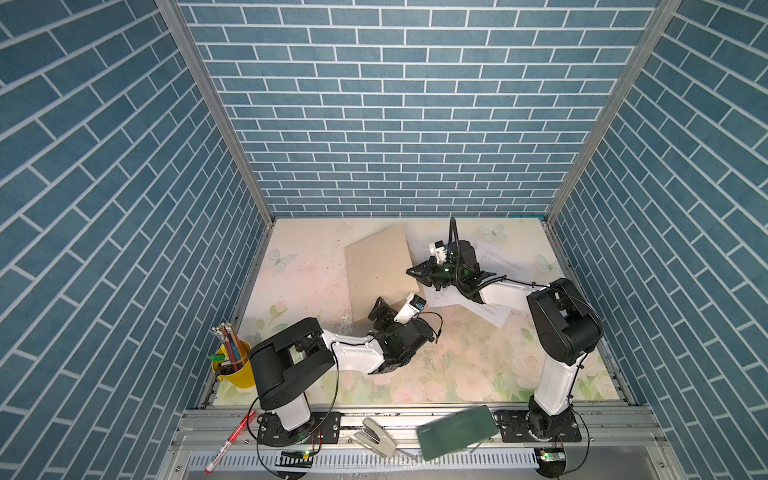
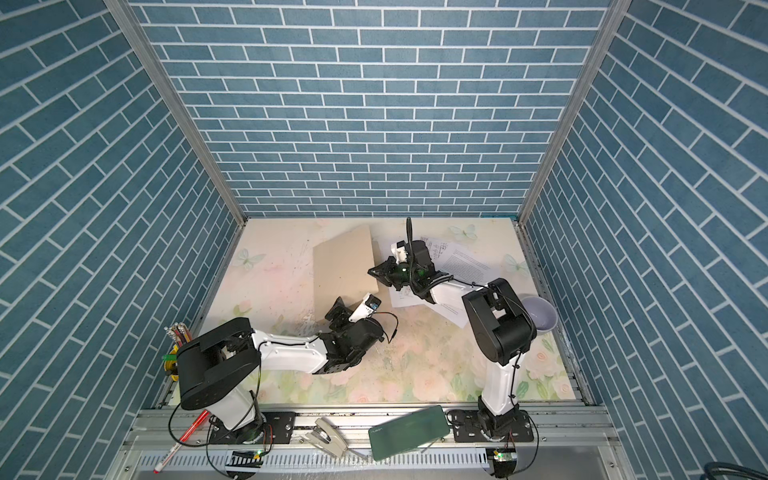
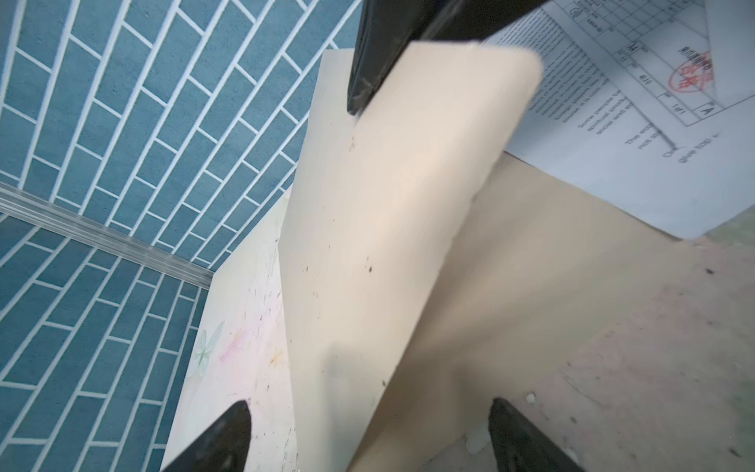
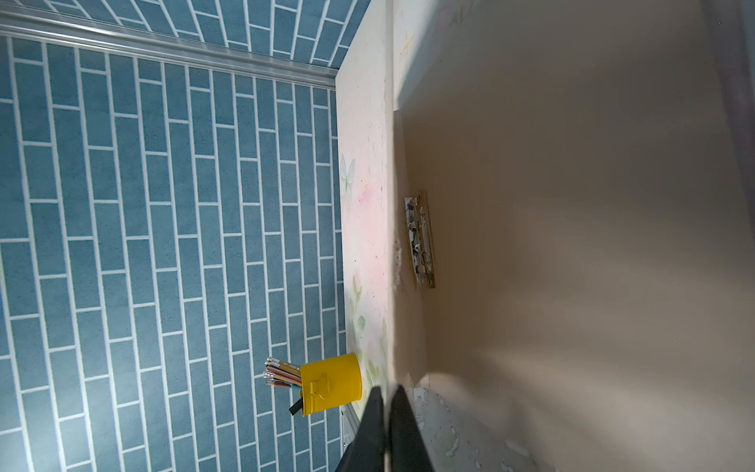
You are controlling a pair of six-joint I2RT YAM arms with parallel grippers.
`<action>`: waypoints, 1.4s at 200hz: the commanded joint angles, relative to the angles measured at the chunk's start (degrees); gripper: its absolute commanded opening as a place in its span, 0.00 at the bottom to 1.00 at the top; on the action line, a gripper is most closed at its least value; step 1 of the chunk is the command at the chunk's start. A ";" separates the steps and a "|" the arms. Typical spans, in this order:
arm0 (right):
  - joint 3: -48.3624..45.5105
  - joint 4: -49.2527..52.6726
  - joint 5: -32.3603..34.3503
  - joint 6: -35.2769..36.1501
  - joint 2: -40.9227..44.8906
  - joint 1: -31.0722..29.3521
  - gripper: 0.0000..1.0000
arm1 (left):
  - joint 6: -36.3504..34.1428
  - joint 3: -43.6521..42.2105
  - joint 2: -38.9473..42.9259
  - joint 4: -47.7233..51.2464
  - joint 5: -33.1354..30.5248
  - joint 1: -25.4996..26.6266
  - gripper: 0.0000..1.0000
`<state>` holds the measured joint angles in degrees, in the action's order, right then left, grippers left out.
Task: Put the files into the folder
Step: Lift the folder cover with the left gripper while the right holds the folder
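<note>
The tan folder (image 1: 378, 270) (image 2: 345, 262) lies at the back middle of the table, its cover raised a little. My right gripper (image 1: 411, 272) (image 2: 372, 272) (image 4: 386, 392) is shut on the cover's right edge, and its wrist view looks inside at the silver clip (image 4: 421, 241). My left gripper (image 1: 380, 309) (image 2: 338, 309) (image 3: 369, 408) is open at the folder's near corner; the lifted cover (image 3: 388, 224) passes between its fingers (image 3: 228, 437) without touching them. The files (image 1: 503, 262) (image 2: 465, 262) (image 3: 613, 122), white printed sheets, lie right of the folder, partly under the right arm.
A yellow pencil cup (image 1: 235, 368) (image 4: 331, 384) stands at the table's left front corner. A dark green case (image 1: 455, 432), a stapler (image 1: 374, 434) and a red pen (image 1: 230, 440) lie on the front rail. A pale bowl (image 2: 538, 318) sits at the right edge.
</note>
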<state>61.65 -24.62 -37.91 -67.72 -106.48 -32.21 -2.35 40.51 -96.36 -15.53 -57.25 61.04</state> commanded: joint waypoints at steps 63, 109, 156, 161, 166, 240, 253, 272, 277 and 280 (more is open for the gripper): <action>-2.56 0.41 -0.33 -1.87 2.63 0.05 0.08 | -5.12 0.84 -2.47 -4.74 -2.06 -2.17 0.68; -2.90 0.47 -0.78 -1.79 2.52 0.09 0.08 | -5.56 0.80 -2.46 -5.92 -0.80 -4.06 0.44; -2.42 0.61 -1.29 -1.37 2.46 0.11 0.10 | -8.01 -0.35 -1.11 -8.59 0.55 -4.52 0.30; -2.42 0.62 -1.34 -1.34 2.50 0.13 0.11 | -8.31 -0.35 -1.03 -8.87 0.64 -4.52 0.27; -2.43 0.50 -1.45 -1.23 2.55 0.12 0.12 | -8.57 -0.30 -0.85 -9.11 0.71 -4.52 0.25; -5.02 1.59 5.35 4.88 5.94 0.84 0.54 | -6.88 -4.89 3.34 -12.83 2.59 -4.52 0.10; -6.86 -0.73 7.04 4.88 6.79 0.83 0.59 | -5.91 -5.34 4.15 -12.86 2.50 -4.52 0.09; -9.51 -3.66 9.81 4.93 7.92 0.87 0.65 | -4.02 -6.27 5.40 -13.03 2.49 -4.61 0.08; -10.15 -4.28 10.30 4.94 8.09 0.89 0.67 | -3.47 -6.52 5.82 -13.15 2.62 -4.61 0.09; -10.46 -4.68 10.62 5.01 8.12 0.91 0.68 | -3.14 -6.72 6.09 -13.20 2.63 -4.61 0.09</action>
<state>54.89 -25.19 -32.40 -64.18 -100.36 -31.48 -9.26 35.20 -92.73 -26.89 -54.89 56.86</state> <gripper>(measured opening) 0.647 0.087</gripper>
